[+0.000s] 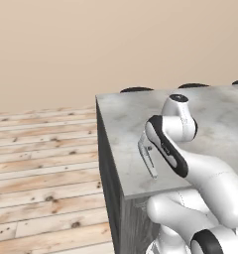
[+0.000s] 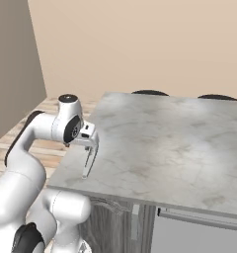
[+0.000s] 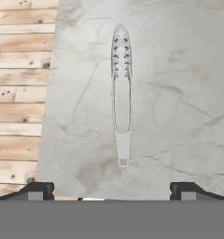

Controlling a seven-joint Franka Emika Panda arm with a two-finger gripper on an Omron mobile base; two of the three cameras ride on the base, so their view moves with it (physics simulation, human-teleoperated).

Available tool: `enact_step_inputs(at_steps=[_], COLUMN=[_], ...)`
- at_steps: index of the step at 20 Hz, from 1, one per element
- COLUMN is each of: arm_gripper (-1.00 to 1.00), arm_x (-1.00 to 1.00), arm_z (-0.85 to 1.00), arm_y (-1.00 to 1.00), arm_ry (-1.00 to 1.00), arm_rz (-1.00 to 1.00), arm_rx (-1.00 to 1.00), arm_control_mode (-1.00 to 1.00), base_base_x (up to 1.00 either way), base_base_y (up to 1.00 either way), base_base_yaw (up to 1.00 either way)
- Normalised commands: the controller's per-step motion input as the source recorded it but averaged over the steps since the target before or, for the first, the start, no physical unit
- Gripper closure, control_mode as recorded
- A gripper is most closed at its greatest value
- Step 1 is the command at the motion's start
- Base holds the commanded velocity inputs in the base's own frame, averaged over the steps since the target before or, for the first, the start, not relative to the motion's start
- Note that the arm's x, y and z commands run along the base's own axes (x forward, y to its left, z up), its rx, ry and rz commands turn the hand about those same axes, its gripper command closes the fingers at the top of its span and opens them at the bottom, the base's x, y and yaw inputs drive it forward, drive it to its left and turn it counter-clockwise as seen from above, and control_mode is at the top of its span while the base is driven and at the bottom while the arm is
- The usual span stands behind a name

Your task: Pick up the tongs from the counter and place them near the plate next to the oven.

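Left base view: the tongs (image 1: 148, 155) lie near the tabletop (image 1: 220, 119) front corner. Right base view: the tongs run towards the front edge. Hand view: the end effector (image 3: 112, 190) hovers wide open and empty; an off-centre descent could knock the tongs overboard.

Both base views look down from behind, sharing the counter (image 1: 141, 114) corner; the hand view looks straight down, close.

Wood plank floor (image 1: 41, 163), beige wall (image 1: 91, 44)
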Motion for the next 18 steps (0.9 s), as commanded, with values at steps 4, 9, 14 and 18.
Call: enact_step_inputs(at_steps=[4,9,14,18], arm_gripper=[-1.0,-1.0,-1.0,-1.0], arm_x=[0.3,0.39,0.42,0.33], arm_z=[-0.41,-0.39,-0.38,-0.34], arm_y=[0.0,0.0,0.0,0.0], arm_ry=[0.04,0.03,0.02,0.0], arm_rz=[0.0,0.0,0.0,0.0], arm_rx=[0.0,0.0,0.0,0.0], arm_control_mode=[-1.0,-1.0,-1.0,-1.0], base_base_x=[0.0,0.0,0.0,0.0], base_base_y=[0.0,0.0,0.0,0.0], base_base_yaw=[0.0,0.0,0.0,0.0])
